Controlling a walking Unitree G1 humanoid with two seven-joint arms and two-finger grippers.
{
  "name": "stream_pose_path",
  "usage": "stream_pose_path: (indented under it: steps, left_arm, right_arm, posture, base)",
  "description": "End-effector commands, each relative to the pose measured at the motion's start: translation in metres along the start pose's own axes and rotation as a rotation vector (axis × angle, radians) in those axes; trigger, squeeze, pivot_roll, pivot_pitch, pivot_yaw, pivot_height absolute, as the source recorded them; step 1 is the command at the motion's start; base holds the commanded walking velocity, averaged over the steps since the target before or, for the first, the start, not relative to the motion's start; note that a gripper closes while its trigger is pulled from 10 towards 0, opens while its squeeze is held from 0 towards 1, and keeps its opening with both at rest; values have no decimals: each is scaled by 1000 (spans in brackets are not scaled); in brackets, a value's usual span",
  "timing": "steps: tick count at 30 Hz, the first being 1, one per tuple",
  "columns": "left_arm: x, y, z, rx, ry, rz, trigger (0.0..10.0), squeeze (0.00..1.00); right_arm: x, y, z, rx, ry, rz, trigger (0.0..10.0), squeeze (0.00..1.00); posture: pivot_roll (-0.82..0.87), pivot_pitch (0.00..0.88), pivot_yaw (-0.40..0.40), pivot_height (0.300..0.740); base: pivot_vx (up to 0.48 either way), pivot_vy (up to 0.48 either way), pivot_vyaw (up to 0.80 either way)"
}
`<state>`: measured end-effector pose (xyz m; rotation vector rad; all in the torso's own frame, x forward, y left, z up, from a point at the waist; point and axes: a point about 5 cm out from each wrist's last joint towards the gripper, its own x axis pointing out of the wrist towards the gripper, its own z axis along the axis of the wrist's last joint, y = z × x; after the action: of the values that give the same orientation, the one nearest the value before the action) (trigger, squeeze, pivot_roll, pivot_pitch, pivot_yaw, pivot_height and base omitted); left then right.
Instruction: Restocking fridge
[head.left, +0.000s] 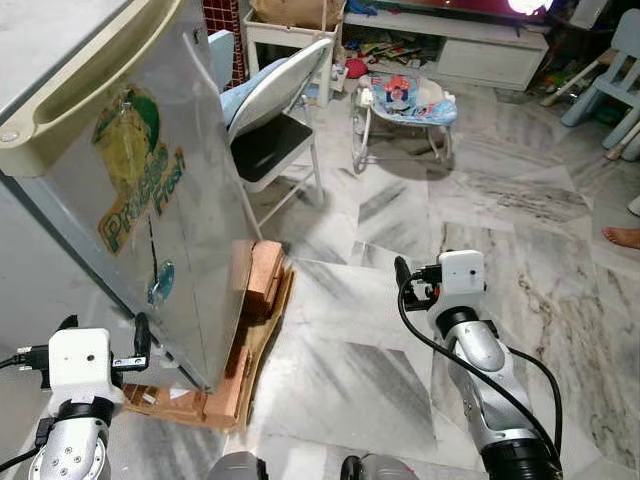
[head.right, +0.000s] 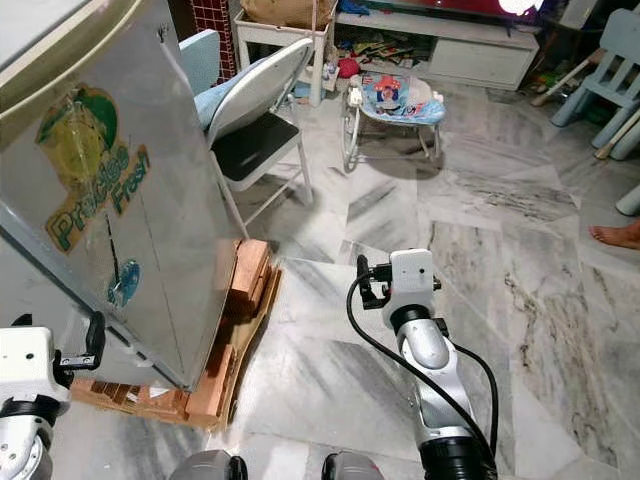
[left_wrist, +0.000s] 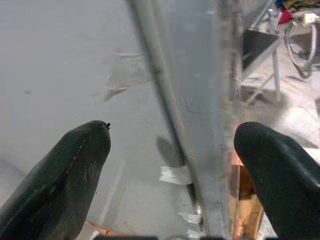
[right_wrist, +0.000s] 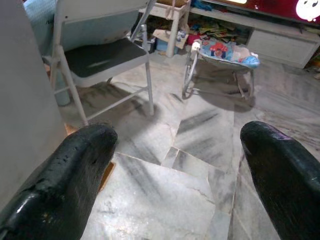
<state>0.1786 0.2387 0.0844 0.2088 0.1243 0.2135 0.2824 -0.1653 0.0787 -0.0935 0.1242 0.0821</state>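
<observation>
- The fridge (head.left: 150, 190) is standing at the robot's left, a grey metal cabinet with a cream top rim and a yellow-green sticker (head.left: 135, 165) on its door.
- The fridge is resting on a wooden pallet (head.left: 245, 340), which is sticking out from beneath the fridge's lower corner onto the marble floor (head.left: 350, 350).
- The left gripper (left_wrist: 172, 175) is hovering close against the fridge's lower wall; its two black fingers (left_wrist: 65, 170) are spread wide apart, with a vertical edge of the fridge lying between them, and they are gripping nothing.
- The right gripper (right_wrist: 180, 170) is hanging over the floor to the right of the fridge, well apart from it; its fingers (right_wrist: 75, 170) are likewise spread wide and are carrying nothing.
- A grey folding chair (head.left: 275, 110) is standing just behind the fridge, with a dark seat and a light blue cloth over its back.
- A baby bouncer (head.left: 405, 105) is sitting farther from the fridge than the chair, on the floor before a low white cabinet (head.left: 470, 45).
- A pale blue child's chair (head.left: 610, 70) is standing well apart from the fridge, at the far right.
- A person's bare foot (head.left: 622, 236) is resting on the floor at the right edge, well apart from the fridge.
</observation>
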Motion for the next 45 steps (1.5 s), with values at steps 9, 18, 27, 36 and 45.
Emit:
stream_pose_path:
  steps: [9, 18, 27, 36, 45]
  left_arm:
    - [-3, 2, -5, 23, 30, -27, 10000, 0]
    - [13, -9, 14, -49, -51, -111, 10000, 0]
    - [24, -34, 24, -97, -70, -233, 10000, 0]
    - [19, -45, 22, -144, -31, -350, 10000, 0]
    - [0, -45, 6, -140, 54, -399, 10000, 0]
  right_arm:
    - [1, 1, 1, -3, 0, -5, 10000, 0]
    - [-19, -17, -5, -41, 32, -63, 10000, 0]
    - [-31, -24, -10, -70, 56, -63, 10000, 0]
    - [-29, -18, -8, -68, 56, -42, 10000, 0]
    - [-28, -17, -11, -64, 74, -16, 10000, 0]
  posture:
    - [78, 107, -31, 740]
    - [76, 99, -55, 740]
    - [52, 105, -51, 740]
    - [49, 114, -52, 740]
    - [46, 118, -55, 740]
  base:
    - [0, 480, 0]
    - [0, 107, 0]
    - [0, 0, -267]
    - [0, 0, -800]
    - [0, 0, -142]
